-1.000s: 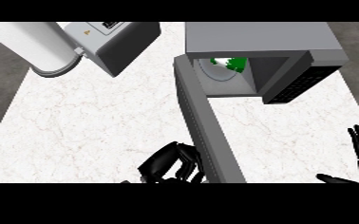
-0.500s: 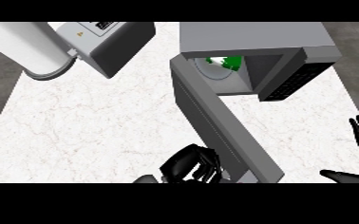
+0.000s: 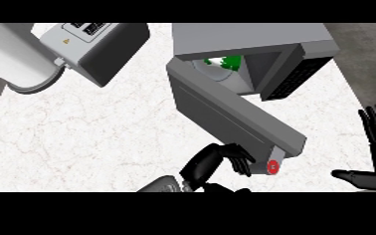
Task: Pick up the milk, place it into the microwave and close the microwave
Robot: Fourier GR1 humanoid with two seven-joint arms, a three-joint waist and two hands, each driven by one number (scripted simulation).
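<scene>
the left hand (image 3: 220, 160) is seen at the lower centre of the frame, its black fingers curled and pressed against the outer face of the microwave door (image 3: 228, 112) near the door's free end; nothing is held in it. just beside the fingertips, a small red round mark (image 3: 273, 167) is set on the end of the door's handle. the door is swung partly open and runs diagonally from right of the lower centre of the frame up and left to its hinge at the upper centre. the right hand (image 3: 365, 147) is shown at the lower right edge of the frame, open, with fingers straight and upright and the thumb spread apart below them; it is well apart from the door. the microwave (image 3: 253, 42) is placed at the upper centre and upper right, with its dark control panel (image 3: 294, 79) on the right side. inside the cavity, the milk (image 3: 226, 62) is visible as a white and green carton. a grey and white appliance (image 3: 81, 47) is placed in the upper left of the frame on the white marbled counter (image 3: 95, 139).
</scene>
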